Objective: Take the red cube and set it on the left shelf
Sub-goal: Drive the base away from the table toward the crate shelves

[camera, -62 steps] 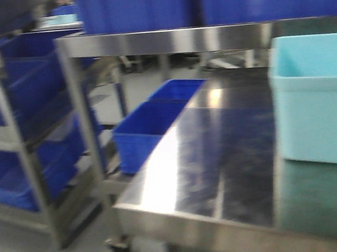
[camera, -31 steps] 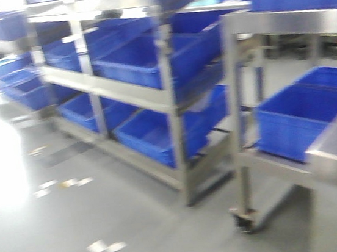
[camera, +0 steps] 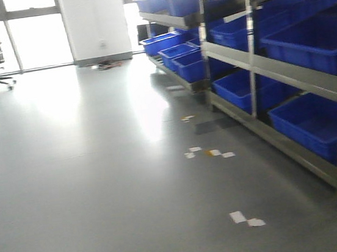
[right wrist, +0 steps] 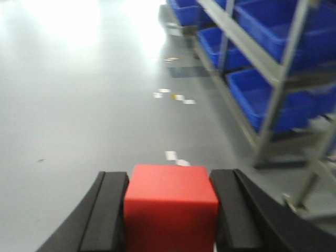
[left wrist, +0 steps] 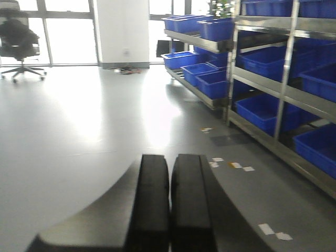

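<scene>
**Cube (right wrist: 170, 207) clamped in right pincer (right wrist: 170, 212)**

Both black fingers (right wrist: 110, 215) press the red cube's sides. Steel shelf (right wrist: 270, 79) with blue crates (right wrist: 273, 107) stands ahead, to this pincer's right (grey floor (right wrist: 89, 105) between). Left pincer (left wrist: 170, 199) is squeezed closed on nothing, fingers touching.

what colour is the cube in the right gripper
Bright red; the red cube shows best in the right wrist view, inside the right gripper.

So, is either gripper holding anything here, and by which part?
The right gripper grips the red cube by its opposite sides; the left gripper is shut, empty.
</scene>
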Tool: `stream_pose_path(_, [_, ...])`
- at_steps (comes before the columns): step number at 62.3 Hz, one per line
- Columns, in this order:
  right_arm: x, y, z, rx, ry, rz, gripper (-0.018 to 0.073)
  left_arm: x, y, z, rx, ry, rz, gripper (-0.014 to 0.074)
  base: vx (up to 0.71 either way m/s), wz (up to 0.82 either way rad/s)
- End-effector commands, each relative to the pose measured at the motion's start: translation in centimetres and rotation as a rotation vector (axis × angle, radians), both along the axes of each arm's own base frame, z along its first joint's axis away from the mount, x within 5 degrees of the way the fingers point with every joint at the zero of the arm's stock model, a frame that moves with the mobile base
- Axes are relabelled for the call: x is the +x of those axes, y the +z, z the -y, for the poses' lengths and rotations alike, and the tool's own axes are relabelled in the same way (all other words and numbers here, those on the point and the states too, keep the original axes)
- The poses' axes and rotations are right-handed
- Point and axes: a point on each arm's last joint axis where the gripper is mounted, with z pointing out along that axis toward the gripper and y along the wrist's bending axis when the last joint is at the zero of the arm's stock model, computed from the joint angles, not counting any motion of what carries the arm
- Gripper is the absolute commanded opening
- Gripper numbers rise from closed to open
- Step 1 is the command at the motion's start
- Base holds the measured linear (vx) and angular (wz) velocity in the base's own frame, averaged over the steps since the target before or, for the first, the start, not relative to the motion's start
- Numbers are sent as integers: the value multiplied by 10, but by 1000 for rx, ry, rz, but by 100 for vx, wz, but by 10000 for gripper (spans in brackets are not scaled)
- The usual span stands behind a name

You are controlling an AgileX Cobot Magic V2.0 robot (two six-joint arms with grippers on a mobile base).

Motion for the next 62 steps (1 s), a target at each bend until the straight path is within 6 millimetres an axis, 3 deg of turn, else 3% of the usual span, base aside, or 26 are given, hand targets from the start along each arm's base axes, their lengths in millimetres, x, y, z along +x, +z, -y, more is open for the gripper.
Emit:
stream_pose_path(1, [1, 16, 0, -19, 6, 101, 52, 0, 1, -1, -15, 10, 79, 101, -6, 104])
stream_pose_path(31, [1, 16, 0, -19, 6, 101, 52, 0, 1, -1, -15, 10, 79, 101, 5, 71])
stream_pose_path(62, [1, 16, 0, -19, 6, 101, 52, 0, 1, -1, -15, 10, 79, 101, 28, 17])
